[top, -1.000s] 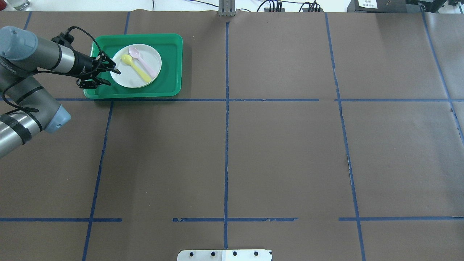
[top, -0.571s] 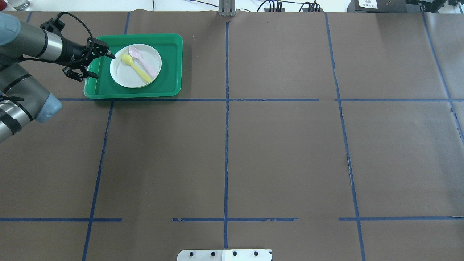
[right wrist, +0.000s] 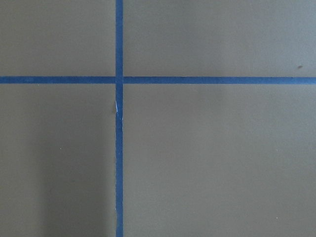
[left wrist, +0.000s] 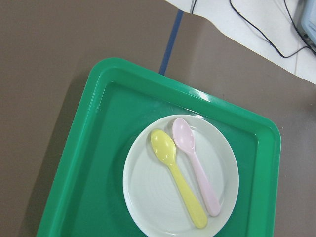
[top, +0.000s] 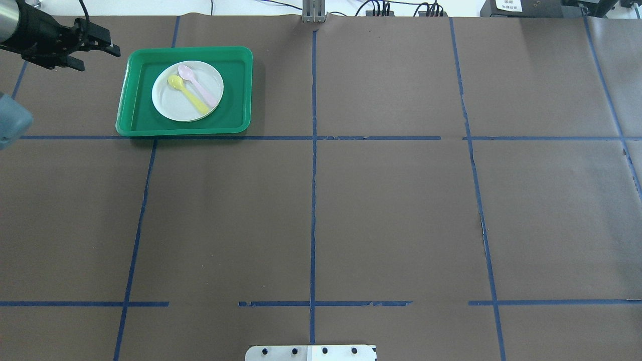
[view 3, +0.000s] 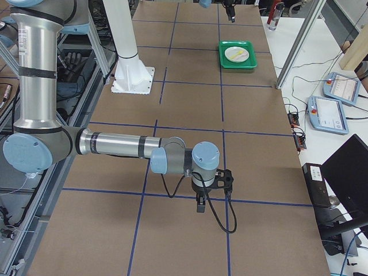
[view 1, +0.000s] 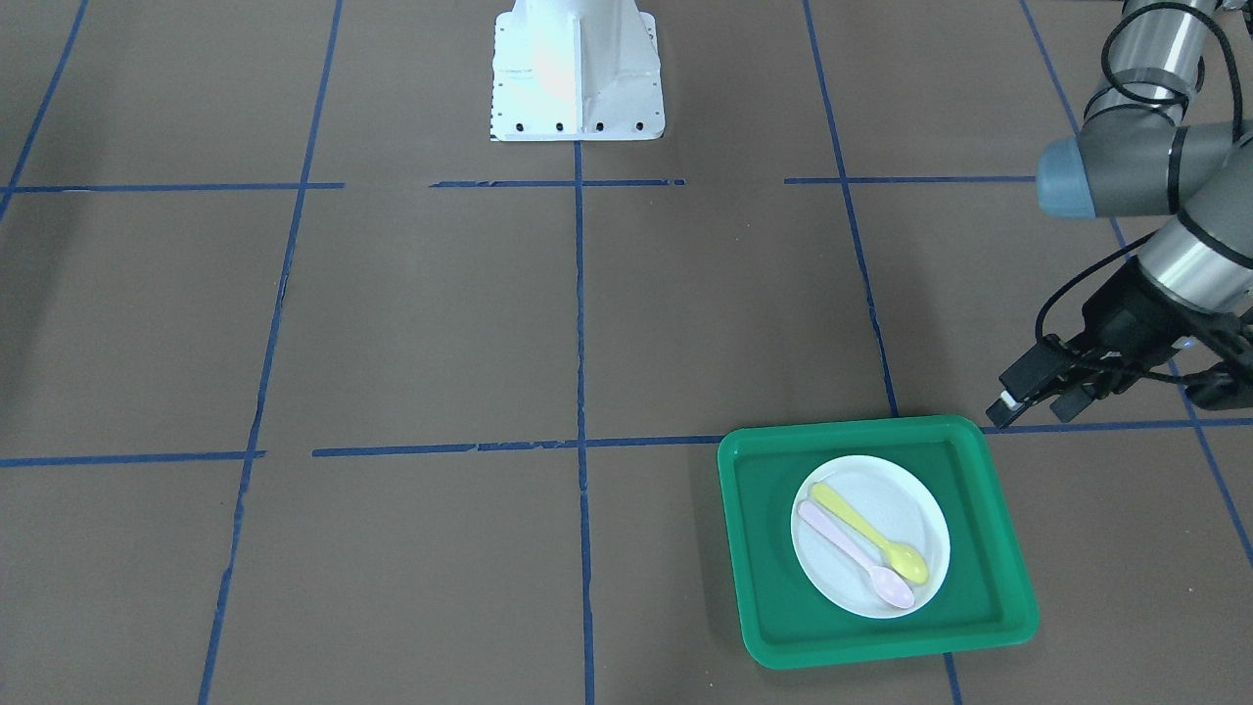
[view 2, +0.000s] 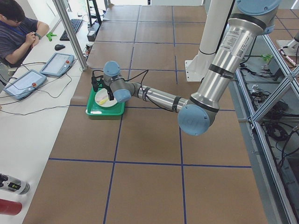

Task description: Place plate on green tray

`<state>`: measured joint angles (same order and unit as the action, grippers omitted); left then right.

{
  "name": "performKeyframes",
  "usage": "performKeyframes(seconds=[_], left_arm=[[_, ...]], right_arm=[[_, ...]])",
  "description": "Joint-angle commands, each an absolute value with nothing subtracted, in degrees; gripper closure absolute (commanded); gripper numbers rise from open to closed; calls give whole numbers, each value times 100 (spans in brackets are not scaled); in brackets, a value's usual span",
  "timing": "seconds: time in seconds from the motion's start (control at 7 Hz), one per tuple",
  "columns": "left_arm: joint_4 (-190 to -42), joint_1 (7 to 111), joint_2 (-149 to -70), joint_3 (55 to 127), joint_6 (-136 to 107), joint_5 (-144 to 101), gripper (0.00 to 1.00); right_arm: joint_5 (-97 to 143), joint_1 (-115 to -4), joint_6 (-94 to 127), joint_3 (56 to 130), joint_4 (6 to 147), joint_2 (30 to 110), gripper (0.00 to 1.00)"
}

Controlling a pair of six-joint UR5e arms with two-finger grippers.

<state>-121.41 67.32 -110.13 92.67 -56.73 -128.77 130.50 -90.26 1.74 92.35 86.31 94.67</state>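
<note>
The white plate (top: 173, 106) lies flat inside the green tray (top: 233, 90) at the far left of the table, with a yellow spoon (top: 188, 95) and a pink spoon (top: 200, 86) on it. The left wrist view looks down on the plate (left wrist: 148, 197) in the tray (left wrist: 94, 163). My left gripper (top: 100, 57) is open and empty, raised and clear of the tray's far left corner; in the front view it (view 1: 1033, 399) hangs beyond the tray (view 1: 764, 548) and plate (view 1: 905, 509). My right gripper (view 3: 201, 202) shows only in the exterior right view; it is open and empty.
The table is covered in brown paper with blue tape lines (top: 313, 150). The robot's white base (view 1: 576, 73) stands at the middle of the near edge. An operator (view 2: 18, 32) sits with tablets beyond the table's far side.
My left gripper has drawn back from the plate's rim, up and to the left, off the tray. The plate and spoons have stayed in place.
</note>
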Motion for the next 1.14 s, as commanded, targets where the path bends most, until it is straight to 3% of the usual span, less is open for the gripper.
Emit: performKeyframes(seconds=[0.0, 0.43, 1.0], left_arm=[[-11017, 7144, -10767, 9816, -2957, -12858, 0], [-9430, 7897, -10723, 9729, -507, -12850, 0], [-9210, 8788, -8934, 9808, 747, -12946, 0]], right_arm=[[13052, -9026, 176, 9237, 8631, 9466, 0], [13052, -9026, 176, 9229, 8631, 9466, 0], [13052, -9026, 167, 9229, 8631, 9466, 0]])
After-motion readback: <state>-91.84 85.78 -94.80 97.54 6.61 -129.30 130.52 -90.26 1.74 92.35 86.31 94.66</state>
